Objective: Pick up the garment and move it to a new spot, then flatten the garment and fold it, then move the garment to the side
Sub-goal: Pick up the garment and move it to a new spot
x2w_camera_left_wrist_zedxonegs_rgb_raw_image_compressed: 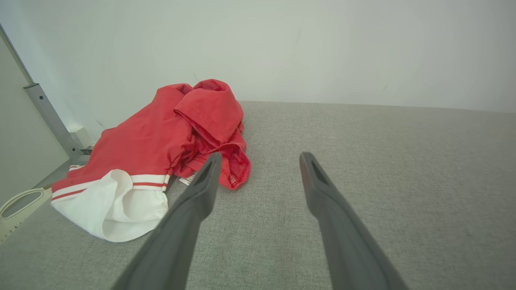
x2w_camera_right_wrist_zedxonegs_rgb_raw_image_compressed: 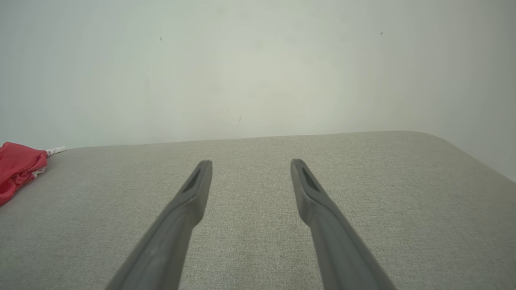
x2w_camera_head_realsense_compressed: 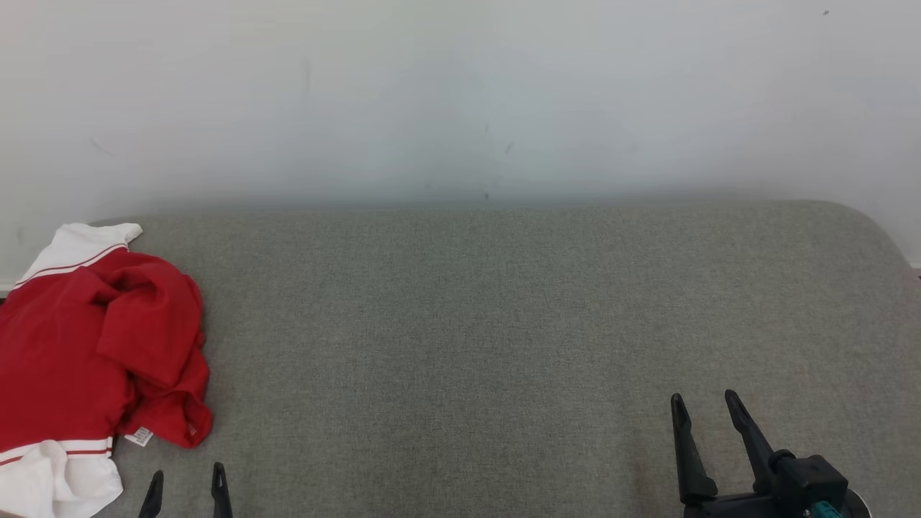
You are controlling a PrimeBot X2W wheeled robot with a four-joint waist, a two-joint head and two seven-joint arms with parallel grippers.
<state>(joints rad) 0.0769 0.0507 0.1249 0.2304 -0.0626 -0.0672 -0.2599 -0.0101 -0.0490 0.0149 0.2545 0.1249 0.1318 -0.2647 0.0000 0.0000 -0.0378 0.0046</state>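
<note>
From the head view, the garment point(x2w_camera_head_realsense_compressed: 86, 338) lies crumpled at the far left of the grey surface point(x2w_camera_head_realsense_compressed: 504, 324). It is red with white bands and thin red stripes, and its lower white part runs off the bottom left corner. A small white label point(x2w_camera_head_realsense_compressed: 140, 436) sticks out from its near red hem. The left gripper point(x2w_camera_head_realsense_compressed: 188, 472) pokes up at the bottom edge, just beside that hem but apart from it, jaws spread and nothing between them. The right gripper point(x2w_camera_head_realsense_compressed: 704, 396) stands at the lower right, well apart from the garment, jaws wide and empty. A pale wall point(x2w_camera_head_realsense_compressed: 460, 93) rises behind the surface.

In the left wrist view, the two dark fingers point(x2w_camera_left_wrist_zedxonegs_rgb_raw_image_compressed: 193, 209) are held wide over bare grey cloth. The tip of one overlaps the red hem in the picture; I cannot tell whether it touches. The garment heaps up to the left, white band nearest. A grey metal post point(x2w_camera_left_wrist_zedxonegs_rgb_raw_image_compressed: 44, 112) stands beyond it, and a pale handle point(x2w_camera_left_wrist_zedxonegs_rgb_raw_image_compressed: 20, 201) shows at the left edge.

In the right wrist view, the fingers are spread wide and grip nothing. A scrap of the red garment shows at the far left edge.
</note>
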